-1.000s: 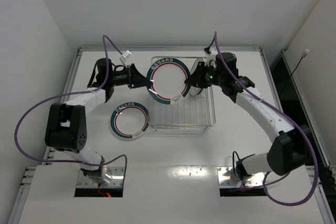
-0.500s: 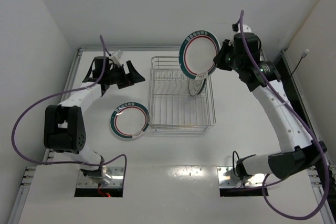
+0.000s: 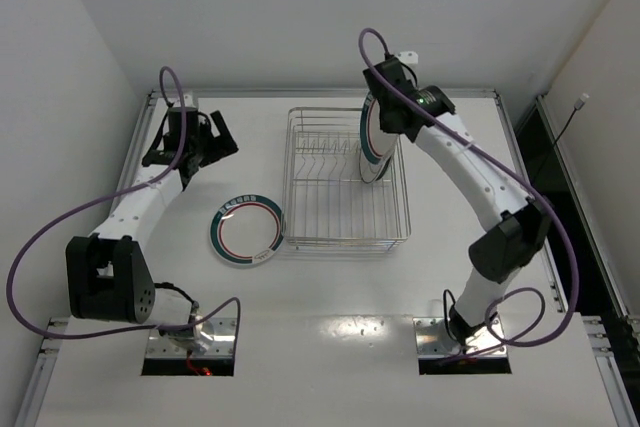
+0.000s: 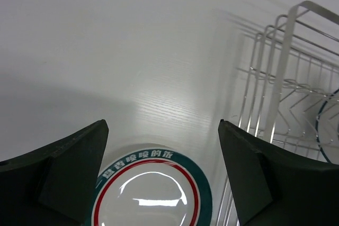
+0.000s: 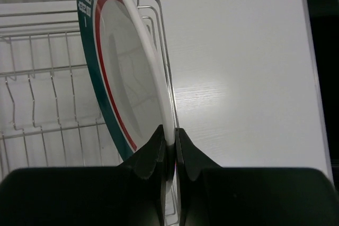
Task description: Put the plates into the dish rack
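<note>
Pinching the top rim of a green-rimmed plate [image 5: 124, 67], the right gripper [image 5: 169, 137] has its jaws closed tight on the edge. That plate stands on edge, slightly tilted, at the right end of the rack [image 3: 330, 209]. Whether its lower rim sits between the tines cannot be told. A pale plate [image 3: 388, 163] stands in the rack just beside it.

The left gripper [image 4: 162, 126] is spread wide and holds nothing. It hangs above the table [image 3: 330, 297], left of the rack and well apart from it.

A second green-rimmed plate [image 3: 246, 229] with a red ring lies flat on the table just beside the rack's left wall. The left wrist view shows it in front of the open jaws, not touching them.
</note>
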Robot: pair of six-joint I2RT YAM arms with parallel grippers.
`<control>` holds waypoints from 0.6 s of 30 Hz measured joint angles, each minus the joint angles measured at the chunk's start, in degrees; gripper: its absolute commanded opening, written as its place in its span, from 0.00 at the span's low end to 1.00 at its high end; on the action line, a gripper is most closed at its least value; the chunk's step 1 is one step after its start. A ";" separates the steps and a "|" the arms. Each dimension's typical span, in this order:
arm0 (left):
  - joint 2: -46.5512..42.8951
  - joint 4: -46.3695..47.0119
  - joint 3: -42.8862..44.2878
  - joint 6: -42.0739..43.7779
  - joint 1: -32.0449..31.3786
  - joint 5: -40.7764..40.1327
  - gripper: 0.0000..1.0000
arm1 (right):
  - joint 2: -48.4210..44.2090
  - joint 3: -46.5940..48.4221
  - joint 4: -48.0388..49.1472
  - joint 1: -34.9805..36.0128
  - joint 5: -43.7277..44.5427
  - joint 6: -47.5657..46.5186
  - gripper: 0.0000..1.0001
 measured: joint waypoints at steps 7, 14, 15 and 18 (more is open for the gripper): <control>0.00 -2.86 0.00 -0.11 0.00 -5.03 0.83 | 10.36 12.11 -6.03 4.79 11.34 -0.52 0.00; 0.00 -4.39 0.26 -0.48 0.00 -6.67 0.83 | 17.53 14.97 -8.83 6.88 14.29 0.04 0.00; 0.00 -4.63 0.33 -0.50 0.00 -6.78 0.83 | 18.01 14.75 -8.61 6.93 14.10 0.28 0.00; 0.00 -5.07 0.37 -0.68 0.00 -6.95 0.83 | 18.29 13.31 -8.13 7.76 13.81 0.72 0.00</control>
